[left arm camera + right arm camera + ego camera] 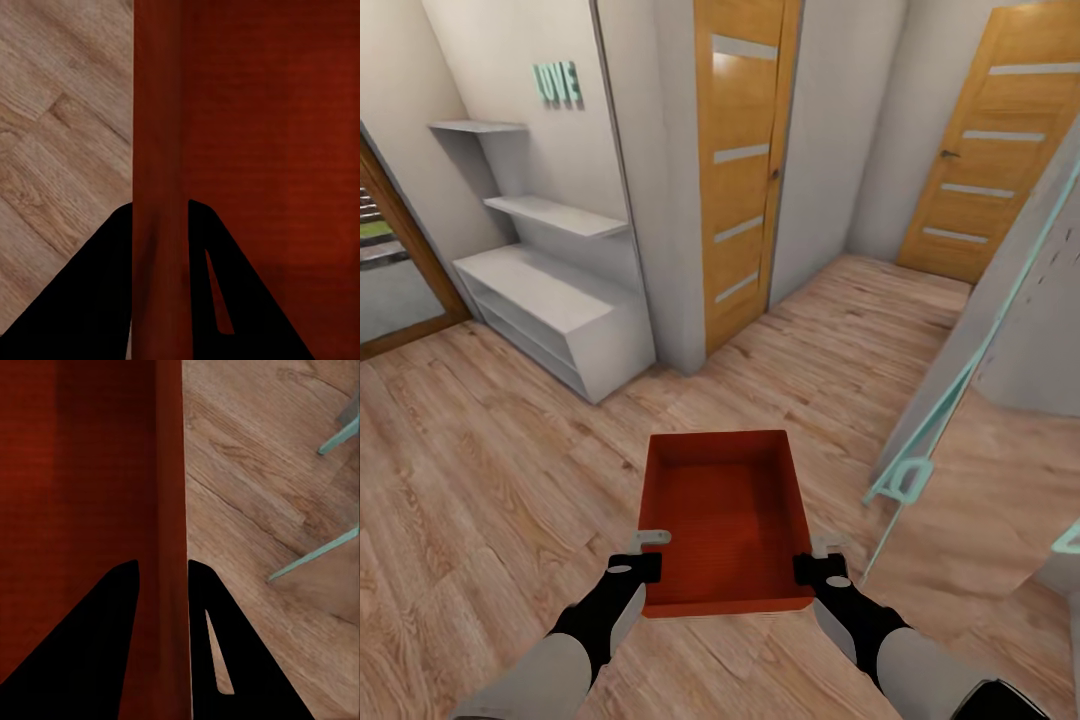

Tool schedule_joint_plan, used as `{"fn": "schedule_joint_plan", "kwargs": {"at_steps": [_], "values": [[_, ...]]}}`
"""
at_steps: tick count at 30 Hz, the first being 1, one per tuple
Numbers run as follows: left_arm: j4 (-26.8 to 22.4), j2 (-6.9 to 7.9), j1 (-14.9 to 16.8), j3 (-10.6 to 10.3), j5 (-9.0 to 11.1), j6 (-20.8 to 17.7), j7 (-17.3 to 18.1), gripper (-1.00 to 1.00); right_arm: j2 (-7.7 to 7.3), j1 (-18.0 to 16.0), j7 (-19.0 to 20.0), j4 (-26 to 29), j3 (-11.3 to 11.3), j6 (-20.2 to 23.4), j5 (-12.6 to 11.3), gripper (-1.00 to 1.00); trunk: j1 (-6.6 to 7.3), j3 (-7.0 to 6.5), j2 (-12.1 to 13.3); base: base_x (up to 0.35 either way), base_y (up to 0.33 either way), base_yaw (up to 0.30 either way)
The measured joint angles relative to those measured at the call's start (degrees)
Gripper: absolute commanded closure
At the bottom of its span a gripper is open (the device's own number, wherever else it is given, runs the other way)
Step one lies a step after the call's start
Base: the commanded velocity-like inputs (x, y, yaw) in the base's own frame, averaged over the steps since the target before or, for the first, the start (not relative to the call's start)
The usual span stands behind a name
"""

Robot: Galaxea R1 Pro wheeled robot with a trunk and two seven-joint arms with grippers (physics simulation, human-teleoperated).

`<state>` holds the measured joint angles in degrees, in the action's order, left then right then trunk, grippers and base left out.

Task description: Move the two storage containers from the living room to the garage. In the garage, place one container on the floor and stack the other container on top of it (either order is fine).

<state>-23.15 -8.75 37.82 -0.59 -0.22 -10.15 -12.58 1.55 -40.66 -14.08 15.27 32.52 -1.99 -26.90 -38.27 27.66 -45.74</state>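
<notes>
The left gripper [648, 552] pinches the left wall of an orange-red storage container [725, 515], one dark finger [90, 292] outside the thin wall and the other inside it, as the left wrist view shows. The right gripper [815, 560] clamps the opposite wall in the same way, a finger [82, 645] on each face. Between them the lidless box hangs level above the light wood-plank floor [490, 500] of the hallway, just ahead of the robot's trunk, its empty bottom open to the head camera.

Two oak doors with frosted strips stand ahead: one [745, 170] just beyond the box, another [995, 140] farther off at right. A white shelf unit [550, 300] sits at left beneath teal letters [558, 84] on the wall.

The risk from here appears to be the hold itself: each grip rests on a thin wall near the box's near end, so a jolt or an uneven pull between the arms could tilt the container or let it slip. A pale panel with a teal frame [950, 400] stands close on the right, and a swing that way could clip it.

The wrist cameras cut off the box's ends, and the fingertips' exact contact is lost in shadow.
</notes>
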Motion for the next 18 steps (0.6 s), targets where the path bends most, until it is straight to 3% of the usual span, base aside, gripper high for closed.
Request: {"fn": "schedule_joint_plan", "kwargs": {"at_steps": [18], "values": [[-0.1,0.0,0.0,0.0,0.0,0.0,0.0,1.0,0.0,0.0,0.0,0.0,0.0,-0.1,-0.1,1.0,0.0,-0.1,0.0,0.322,0.0,0.0]]}}
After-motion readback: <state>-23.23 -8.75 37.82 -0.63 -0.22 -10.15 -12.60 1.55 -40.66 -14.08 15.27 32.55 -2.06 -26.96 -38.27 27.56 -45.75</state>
